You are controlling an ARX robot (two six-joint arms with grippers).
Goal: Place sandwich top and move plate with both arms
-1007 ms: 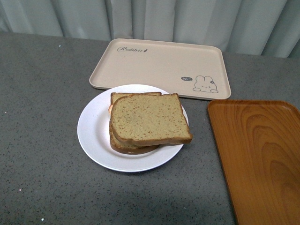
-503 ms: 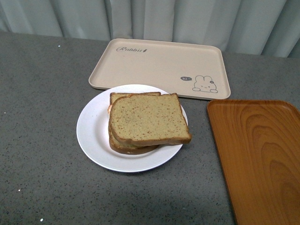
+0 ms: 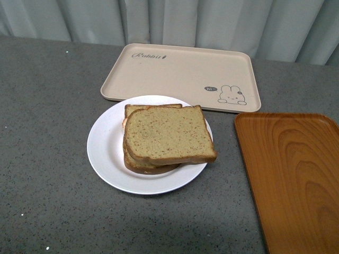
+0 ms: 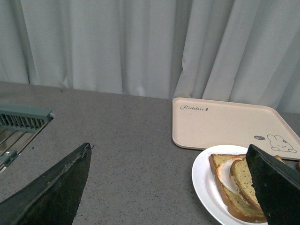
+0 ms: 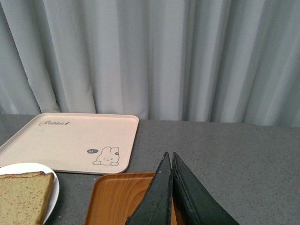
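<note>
A: In the front view, where is the sandwich top (image 3: 167, 132) lying?

B: It is lying on top of the stack on the white plate (image 3: 103, 145). Its right corner is reaching a little past the plate's rim. The far edge of the plate is sitting just beside the beige rabbit tray (image 3: 180, 74); whether they are touching, I cannot tell. The wood-grain tray (image 3: 291, 174) is lying near on the right, with a strip of grey speckled countertop (image 3: 47, 106) between. To the left and the front, the countertop is lying open.

A: And the left wrist view?

B: The left gripper (image 4: 168, 150) is standing wide open and holding nothing. Its fingers (image 4: 56, 187) are framing the countertop. One finger is partly hiding the plate, where a fried egg (image 4: 227, 171) is peeking out between the slices. A pale green rack (image 4: 23, 117) is sitting well apart.

A: The right wrist view?

B: The right gripper (image 5: 169, 157) is pressing its fingers together, gripping nothing, over the wood-grain tray. A pale curtain (image 5: 187, 56) is hanging behind the countertop's far edge.
</note>
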